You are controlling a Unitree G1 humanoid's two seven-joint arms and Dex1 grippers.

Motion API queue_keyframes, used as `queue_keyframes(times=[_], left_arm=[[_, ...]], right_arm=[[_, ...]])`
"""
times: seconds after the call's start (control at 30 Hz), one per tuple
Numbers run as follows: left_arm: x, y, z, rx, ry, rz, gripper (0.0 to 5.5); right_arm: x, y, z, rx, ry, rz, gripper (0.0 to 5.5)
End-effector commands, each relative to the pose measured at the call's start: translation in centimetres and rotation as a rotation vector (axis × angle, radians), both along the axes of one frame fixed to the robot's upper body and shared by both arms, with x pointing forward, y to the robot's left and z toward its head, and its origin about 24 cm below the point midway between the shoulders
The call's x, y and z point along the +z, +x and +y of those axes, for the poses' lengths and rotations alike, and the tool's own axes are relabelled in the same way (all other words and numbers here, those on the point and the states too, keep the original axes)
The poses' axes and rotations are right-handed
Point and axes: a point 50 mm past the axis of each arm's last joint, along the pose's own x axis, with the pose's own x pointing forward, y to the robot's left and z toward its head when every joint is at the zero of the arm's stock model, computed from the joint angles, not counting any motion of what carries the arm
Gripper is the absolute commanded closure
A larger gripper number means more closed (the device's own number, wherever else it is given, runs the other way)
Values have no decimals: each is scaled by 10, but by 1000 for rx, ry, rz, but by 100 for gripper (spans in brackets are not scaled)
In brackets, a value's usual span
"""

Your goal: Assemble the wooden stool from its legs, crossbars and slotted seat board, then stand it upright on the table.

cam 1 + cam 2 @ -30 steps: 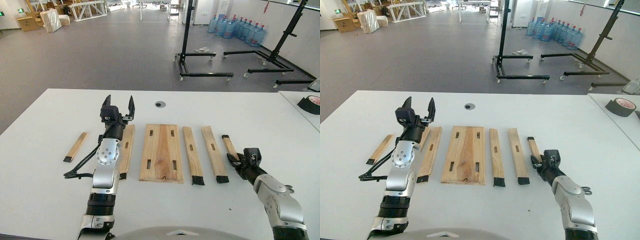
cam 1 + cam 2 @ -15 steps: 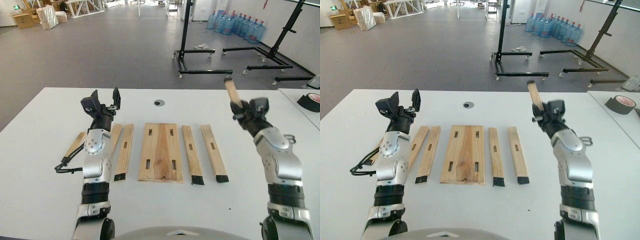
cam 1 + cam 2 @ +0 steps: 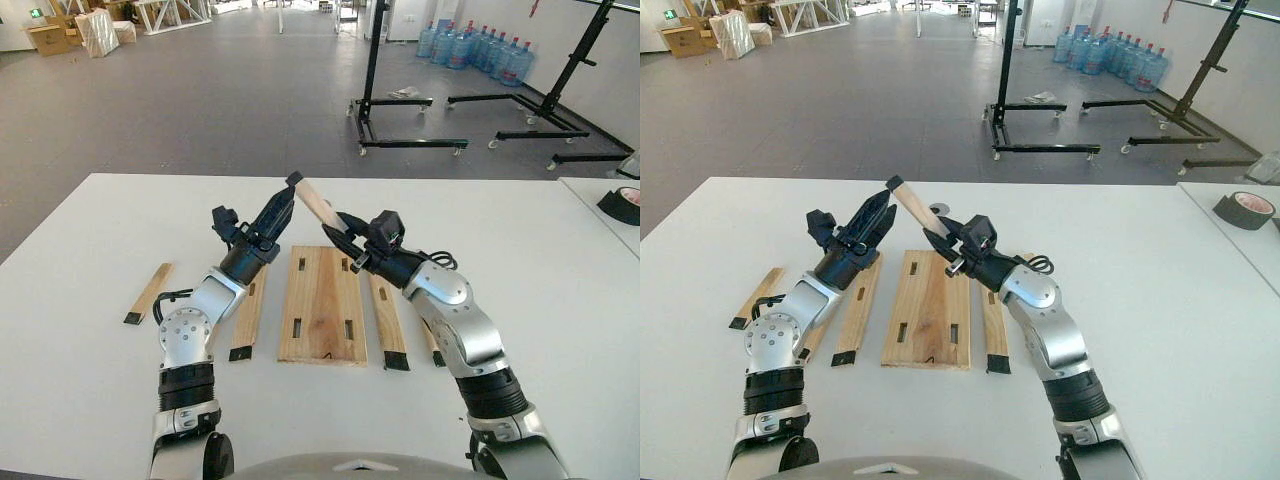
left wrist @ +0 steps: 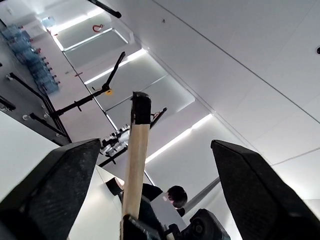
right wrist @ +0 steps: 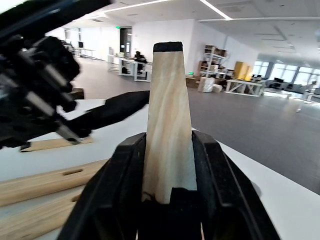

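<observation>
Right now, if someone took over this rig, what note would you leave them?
Right gripper: shut on a crossbar, held tilted in the air above the seat board.
Left gripper: open, raised astride that crossbar's black-tipped end.
The seat board lies flat on the table, legs flat on both sides of it, second crossbar at far left.
Done: nothing joined.
Left: all the assembly, then standing the stool up.

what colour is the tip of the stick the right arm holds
Black, on a pale wooden stick; clearest in the right wrist view.
</observation>
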Motion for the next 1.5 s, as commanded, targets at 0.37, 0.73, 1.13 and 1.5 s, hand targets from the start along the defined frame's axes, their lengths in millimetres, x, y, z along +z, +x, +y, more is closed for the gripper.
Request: queue_keyframes(times=[0.37, 0.73, 1.13, 1.5], left_arm=[[7, -6, -5, -18, 68, -85, 230], [-4, -4, -9, -13, 141, -66, 398], [-8, -8, -9, 20, 200, -121, 505], [48, 30, 72, 593, 457, -179, 511]], right_arm=[[-13, -12, -11, 65, -119, 21, 422], [-20, -13, -18, 63, -169, 15, 422], [-28, -8, -20, 16, -223, 16, 422], [-11, -4, -35, -99, -12, 169, 297]])
